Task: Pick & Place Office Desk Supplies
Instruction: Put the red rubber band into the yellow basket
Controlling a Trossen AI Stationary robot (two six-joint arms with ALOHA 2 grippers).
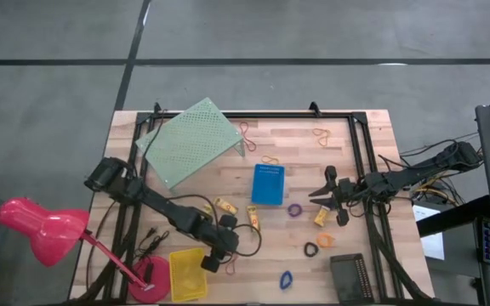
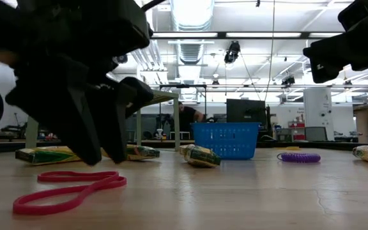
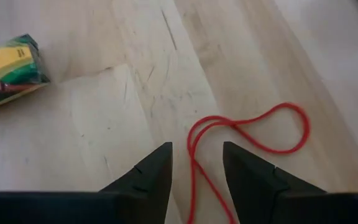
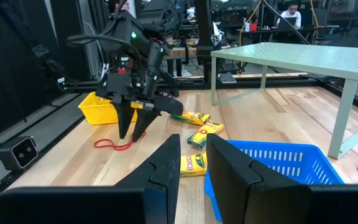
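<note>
Left hand (image 3: 196, 171), fingers spread, straddles the red band (image 3: 247, 134) near the counter's front edge beside the yellow bin (image 1: 187, 274); lower fully so both tips catch the strand before pinching.

My left arm reaches low across the near side of the table, its left gripper (image 3: 196, 167) pointing down at the tabletop with fingers parted. My right arm stretches in from the right edge, its right gripper (image 4: 192, 155) raised with a narrow gap between its fingers.
</note>
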